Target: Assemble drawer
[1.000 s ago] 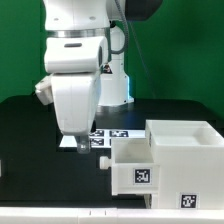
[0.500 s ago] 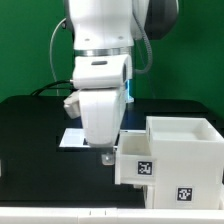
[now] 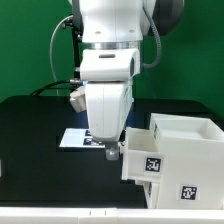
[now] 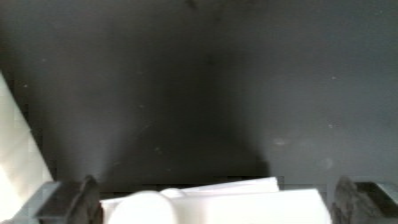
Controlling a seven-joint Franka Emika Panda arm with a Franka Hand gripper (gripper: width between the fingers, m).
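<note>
The white drawer casing (image 3: 192,165) stands at the exterior view's right with tags on its front. One white tray (image 3: 148,162) juts out of its left side, partly inside it. I cannot make out a second tray. My gripper (image 3: 111,152) hangs right at the tray's outer end, fingers well above the table. In the wrist view the gripper (image 4: 217,205) is open, its dark fingers (image 4: 71,202) set wide apart with a white part of the tray (image 4: 231,200) between them. I cannot tell whether the fingers touch it.
The marker board (image 3: 78,138) lies flat on the black table (image 3: 30,150) just behind and to the left of my gripper. The arm's white body (image 3: 108,70) rises over the middle. The table's front edge runs along the bottom.
My arm has moved toward the exterior view's right. The tray has slid right with it, further into the casing, and the marker board is still in view behind the gripper.
</note>
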